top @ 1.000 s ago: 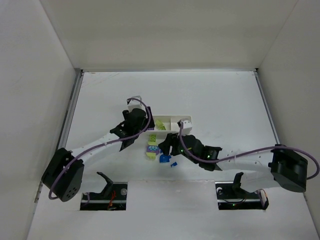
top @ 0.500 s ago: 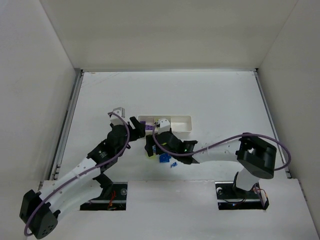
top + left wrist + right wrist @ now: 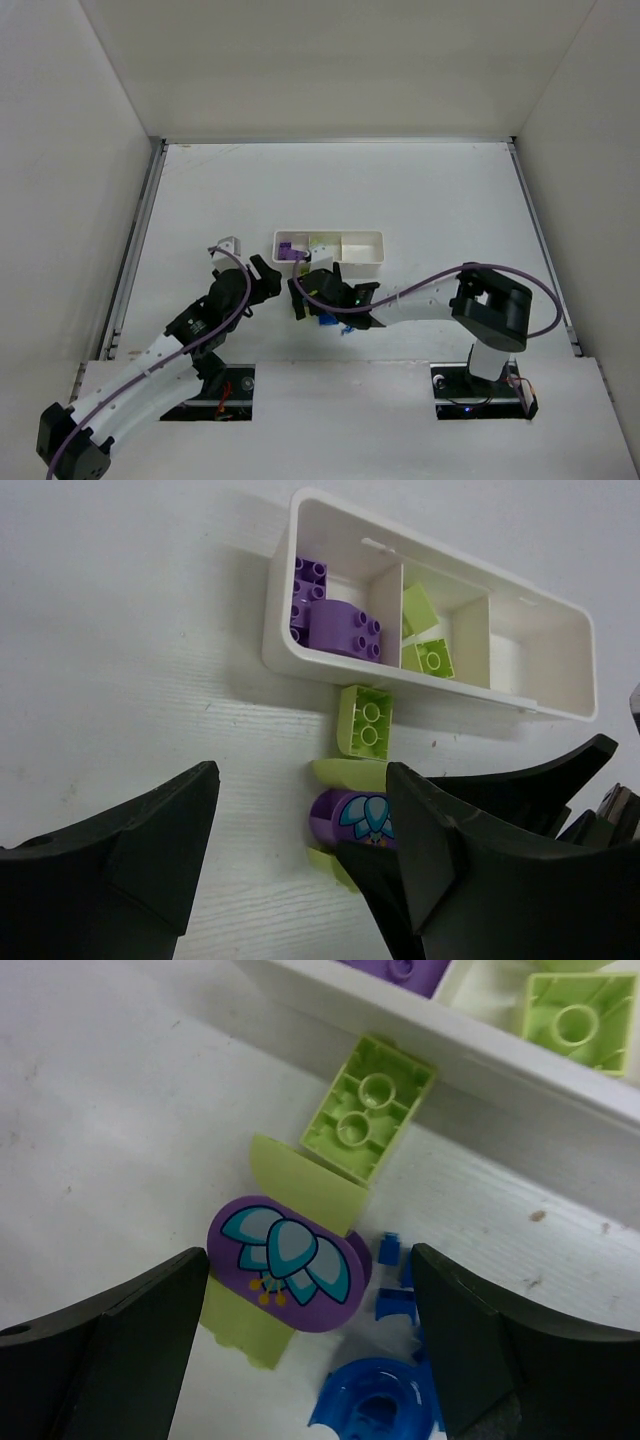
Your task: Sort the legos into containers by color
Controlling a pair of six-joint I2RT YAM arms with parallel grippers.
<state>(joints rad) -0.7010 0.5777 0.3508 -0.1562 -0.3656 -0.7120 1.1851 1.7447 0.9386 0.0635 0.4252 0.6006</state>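
The white tray [image 3: 360, 236] has purple legos [image 3: 335, 620] in its left container and lime ones [image 3: 425, 645] in the middle one; the right container looks bare. Loose legos lie just in front of it: a lime brick [image 3: 365, 1110], a purple piece with a flower print [image 3: 285, 1265] on flat lime pieces [image 3: 300, 1185], and blue pieces [image 3: 380, 1410]. My right gripper [image 3: 310, 1340] hangs open over this pile, straddling the purple piece and the blue ones. My left gripper [image 3: 300, 820] is open and holds nothing, just left of the pile.
Both arms reach in from the near edge and nearly meet at the pile [image 3: 320, 312]. White walls enclose the table on the left, right and far sides. Two cut-outs [image 3: 210, 388] lie at the near edge by the arm bases.
My left gripper has drawn back from the tray's left end toward the near left. My right gripper has moved left over the loose pile and opened wide.
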